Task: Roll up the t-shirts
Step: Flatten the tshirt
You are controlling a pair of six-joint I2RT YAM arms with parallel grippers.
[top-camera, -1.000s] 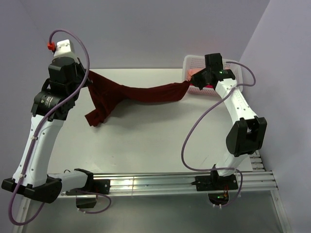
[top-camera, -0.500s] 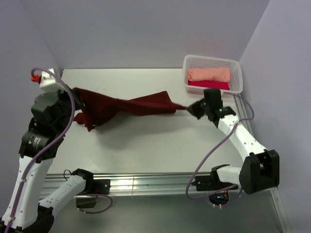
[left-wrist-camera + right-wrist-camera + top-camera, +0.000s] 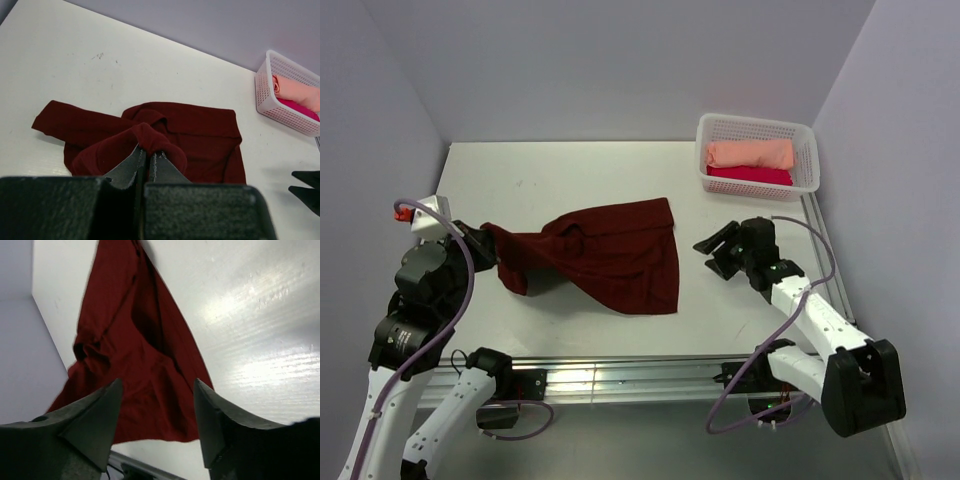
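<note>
A dark maroon t-shirt lies crumpled and partly spread on the white table. My left gripper sits at the shirt's left end, shut on a raised fold of the cloth. My right gripper hovers just right of the shirt, apart from it, open with nothing between its fingers. In the right wrist view the maroon t-shirt lies beyond the right gripper. Folded peach and crimson-pink t-shirts rest in a basket.
The white mesh basket stands at the back right corner of the table, also in the left wrist view as the basket. An aluminium rail runs along the near edge. Lavender walls close in the back and both sides.
My right gripper has opened and let go of the maroon shirt, then drawn back toward the near right. The shirt, stretched in the air before, has dropped onto the table. My left arm lowered, still gripping.
</note>
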